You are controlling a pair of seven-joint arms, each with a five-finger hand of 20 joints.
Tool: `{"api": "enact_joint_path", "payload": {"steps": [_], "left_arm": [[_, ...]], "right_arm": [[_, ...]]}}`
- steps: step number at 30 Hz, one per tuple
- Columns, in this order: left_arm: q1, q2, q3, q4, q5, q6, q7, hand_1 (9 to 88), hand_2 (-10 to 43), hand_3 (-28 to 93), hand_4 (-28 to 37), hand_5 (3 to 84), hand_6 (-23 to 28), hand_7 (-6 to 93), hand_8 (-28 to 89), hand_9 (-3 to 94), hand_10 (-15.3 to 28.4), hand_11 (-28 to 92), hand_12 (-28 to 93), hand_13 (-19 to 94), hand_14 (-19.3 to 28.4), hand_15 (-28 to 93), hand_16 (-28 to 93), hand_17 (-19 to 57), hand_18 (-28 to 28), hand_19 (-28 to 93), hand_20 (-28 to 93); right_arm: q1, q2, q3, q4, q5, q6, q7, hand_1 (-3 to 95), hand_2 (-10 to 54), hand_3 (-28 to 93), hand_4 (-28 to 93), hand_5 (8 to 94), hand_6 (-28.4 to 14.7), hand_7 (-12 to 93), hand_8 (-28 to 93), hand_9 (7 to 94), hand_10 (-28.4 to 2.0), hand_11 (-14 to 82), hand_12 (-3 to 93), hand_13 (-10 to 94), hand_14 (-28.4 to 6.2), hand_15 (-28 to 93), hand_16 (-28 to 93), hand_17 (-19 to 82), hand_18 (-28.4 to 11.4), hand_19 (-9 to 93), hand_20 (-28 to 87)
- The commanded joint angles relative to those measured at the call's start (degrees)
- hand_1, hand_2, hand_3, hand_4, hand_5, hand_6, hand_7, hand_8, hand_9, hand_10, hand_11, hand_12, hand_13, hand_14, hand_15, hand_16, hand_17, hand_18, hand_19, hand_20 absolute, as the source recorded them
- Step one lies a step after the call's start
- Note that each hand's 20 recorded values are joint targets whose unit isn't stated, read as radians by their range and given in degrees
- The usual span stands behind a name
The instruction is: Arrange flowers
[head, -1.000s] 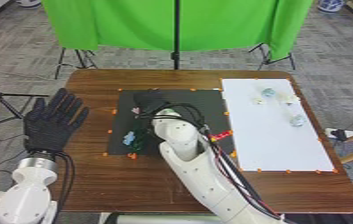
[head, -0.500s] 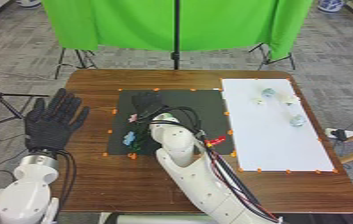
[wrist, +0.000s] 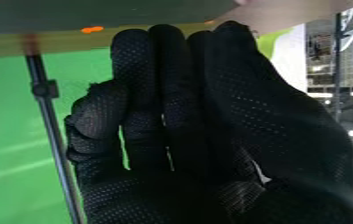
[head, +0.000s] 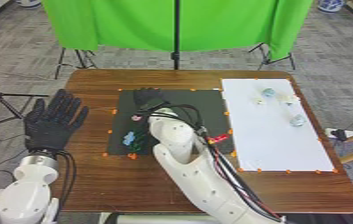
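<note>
In the head view my right hand (head: 149, 98) is over the upper left of the black mat (head: 210, 103), its fingers curled. The right wrist view shows the same hand (wrist: 186, 135) with its fingers curled and nothing held. Just below it lies a pink flower (head: 137, 117), with a blue flower (head: 129, 138) and dark green stems (head: 138, 145) lower on the mat. A red board (head: 219, 138) is on my right forearm's cables. My left hand (head: 52, 122) is at the table's left edge, fingers spread.
A white board (head: 279, 145) lies right of the mat, with pale blue-white flowers (head: 298, 120) on its upper half. Orange tape marks (head: 132, 156) edge the mat and board. A green curtain (head: 226, 30) hangs beyond the table (head: 92, 185).
Over the last second my right hand shifts slightly on the upper left of the mat, while its forearm moves a little left and down. My left hand stays still.
</note>
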Motion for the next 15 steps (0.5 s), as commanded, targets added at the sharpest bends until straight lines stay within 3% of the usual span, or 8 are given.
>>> {"api": "enact_joint_path", "payload": {"steps": [1,3,4,7,9,13,15], "left_arm": [[2.1,-1.93,-0.78,-0.02,0.85,0.48,-0.78,29.7,15.1,75,-28.3,47.5,8.3,18.1,-11,44.2,15.6,26,13,35,17.4,46,-6,-5.2,17.4,44,16],[2.7,-2.39,-1.22,-0.32,1.51,0.36,-1.14,29.6,15.0,75,-28.3,47.4,8.3,18.1,-11,44.1,15.6,26,13,34,17.3,46,-6,-5.3,17.3,44,16],[3.0,-2.57,-1.45,-0.09,2.04,-0.38,-1.21,29.6,15.0,75,-28.3,47.5,8.3,18.1,-11,44.0,15.6,26,13,34,17.2,46,-6,-5.3,17.2,44,16],[3.6,-2.89,-2.03,-0.36,2.4,-0.79,-0.97,29.7,14.2,75,-28.3,47.7,7.5,18.1,-11,43.4,15.4,26,13,33,16.8,46,-6,-5.3,16.9,43,16],[4.2,-3.05,-2.4,-0.69,2.66,-1.11,-0.88,29.7,14.0,75,-28.3,47.8,7.4,17.7,-11,43.0,15.2,26,13,33,16.5,46,-7,-5.2,16.8,43,16],[5.3,-3.22,-3.25,-1.28,3.5,-1.6,-0.93,29.7,13.8,75,-28.3,47.2,7.7,17.3,-11,42.6,15.2,26,13,32,16.2,45,-7,-5.1,16.6,42,16],[6.0,-3.37,-3.82,-1.54,3.52,-1.42,-0.93,29.7,13.8,75,-28.3,47.2,7.6,17.2,-11,42.4,15.1,26,13,32,16.1,45,-7,-5.1,16.5,42,16]], "right_arm": [[0.5,2.0,3.9,-8.0,4.9,-5.5,2.5,62.7,-9.5,70,-28,65.0,-4.3,16,-13,67.4,-15.9,18.6,17.6,58,-10.1,48,38,32,-25.0,86,40],[0.6,4.5,5.2,-10.8,7.2,-6.9,3.2,60.4,-9.5,72,-28,63.6,-4.3,16,-13,65.9,-16.3,18.5,17.1,57,-11.4,48,36,32,-25.1,85,40],[-0.4,5.9,6.9,-12.5,5.4,-7.0,2.3,58.6,-9.5,74,-28,63.3,-4.4,16,-13,65.2,-16.7,18.5,16.8,56,-12.3,49,34,32,-25.3,85,39],[-2.4,11.9,10.0,-16.7,-2.9,-4.9,-1.5,53.3,-9.5,80,-28,62.9,-4.5,16,-13,61.2,-18.2,16.9,16.0,52,-15.8,52,23,30,-25.0,82,35],[-3.9,16.1,12.5,-19.2,-2.3,-4.9,0.2,51.6,-9.5,81,-28,61.7,-4.5,16,-13,57.5,-18.8,15.8,15.8,49,-17.2,51,20,28,-25.0,79,34],[-9.1,22.9,21.0,-24.5,1.9,-11.8,1.4,47.6,-9.5,81,-28,56.9,-5.8,15,-12,50.5,-19.7,13.8,14.7,43,-18.6,46,15,25,-23.9,72,28],[-11.6,25.9,24.1,-25.8,3.6,-12.7,3.8,44.4,-9.5,81,-28,54.0,-6.5,14,-12,46.6,-20.2,12.7,14.2,39,-19.5,43,13,23,-23.5,69,25]]}}
